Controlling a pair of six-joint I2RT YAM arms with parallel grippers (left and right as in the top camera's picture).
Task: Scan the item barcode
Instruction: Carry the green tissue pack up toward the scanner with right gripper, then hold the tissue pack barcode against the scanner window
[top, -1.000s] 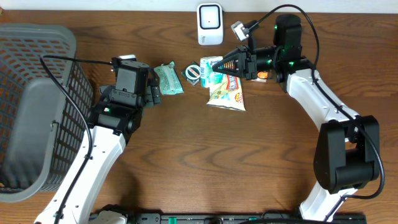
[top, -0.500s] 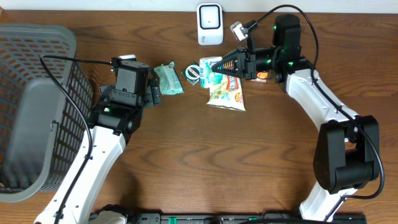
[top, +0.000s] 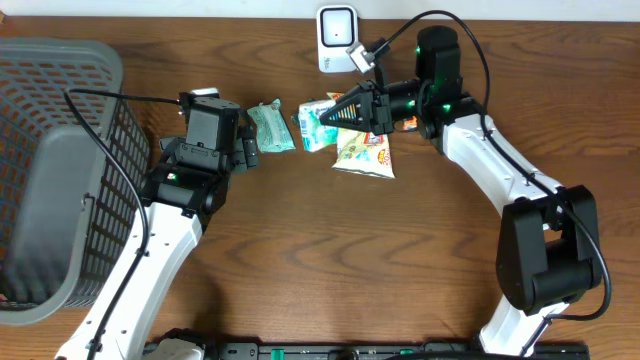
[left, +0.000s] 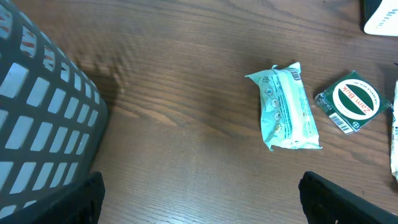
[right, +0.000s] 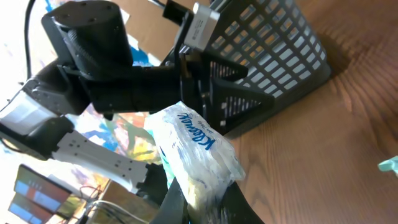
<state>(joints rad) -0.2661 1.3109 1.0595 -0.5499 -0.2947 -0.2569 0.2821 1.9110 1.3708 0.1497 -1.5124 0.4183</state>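
So the right tool (top: 337, 112) is pinched down tight on the tissue pack (top: 316, 122). The pack sticks out just past its fingertips, up off the tabletop (top: 400, 250) as far as I can judge.

What matters next is where the scanner (top: 338, 38) sits. It's near the tool, not ahead of it but off to one side of the fingertips, toward the far edge of the tabletop. My guess is the wrist has to swing and roll to face the pack at it. From above, the pack's long axis seems to run across the line of the fingers, not along it.

The right arm is obviously the closer one. The left tool (top: 248, 148) hangs spread wide with nothing in it, and a mint packet (left: 286, 107) and a small green box (left: 349, 101) lie out ahead of it.

In the right wrist view the pack is soft, crinkly white plastic with blue Kleenex script, squashed a bit at the pinch. I can't see a barcode on any face that shows, so which side to present is anyone's guess.
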